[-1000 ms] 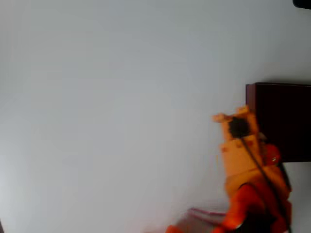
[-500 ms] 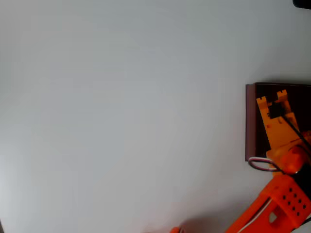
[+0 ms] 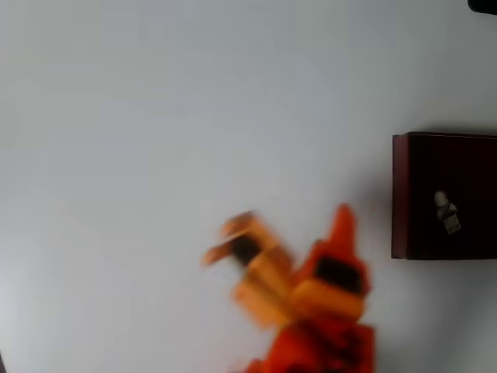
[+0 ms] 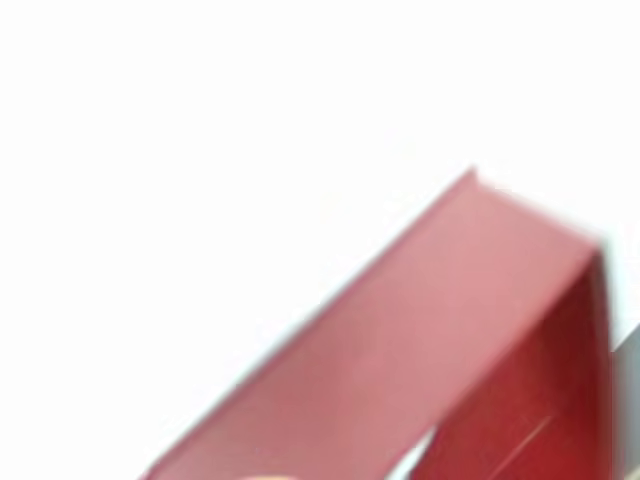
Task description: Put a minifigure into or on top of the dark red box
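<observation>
In the overhead view the dark red box (image 3: 400, 194) sits at the right edge, its inside nearly black. The minifigure (image 3: 446, 211), tiny and pale, lies inside the box near its middle. My orange gripper (image 3: 220, 241) is motion-blurred over the bare table, well left of the box. Its two fingers stand apart with nothing between them, so it is open. In the wrist view a blurred red wall of the box (image 4: 420, 330) crosses the lower right.
The pale grey table surface (image 3: 155, 116) stretches across the left and top of the overhead view. The orange arm (image 3: 322, 311) rises from the bottom edge. A dark object (image 3: 483, 5) sits at the top right corner.
The gripper swung over the box, let the minifigure go inside it, then moved fast to the left over the table. The minifigure now lies in the box.
</observation>
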Controlling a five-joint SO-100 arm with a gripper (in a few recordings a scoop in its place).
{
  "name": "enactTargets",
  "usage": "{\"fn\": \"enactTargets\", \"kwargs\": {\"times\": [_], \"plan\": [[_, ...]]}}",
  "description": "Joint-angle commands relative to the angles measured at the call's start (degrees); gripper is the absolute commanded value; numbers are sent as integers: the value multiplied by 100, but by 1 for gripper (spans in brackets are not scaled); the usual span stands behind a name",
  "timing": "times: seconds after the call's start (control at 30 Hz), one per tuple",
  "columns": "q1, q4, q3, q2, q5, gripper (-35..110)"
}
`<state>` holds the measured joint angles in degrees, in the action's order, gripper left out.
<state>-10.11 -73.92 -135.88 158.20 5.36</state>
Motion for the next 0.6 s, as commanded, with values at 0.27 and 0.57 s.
{"fn": "enactTargets", "kwargs": {"times": [0.27,0.57], "plan": [[3656,-536,-1881,3410,-9,0],[4333,-185,-2927,3472,97,0]]}}
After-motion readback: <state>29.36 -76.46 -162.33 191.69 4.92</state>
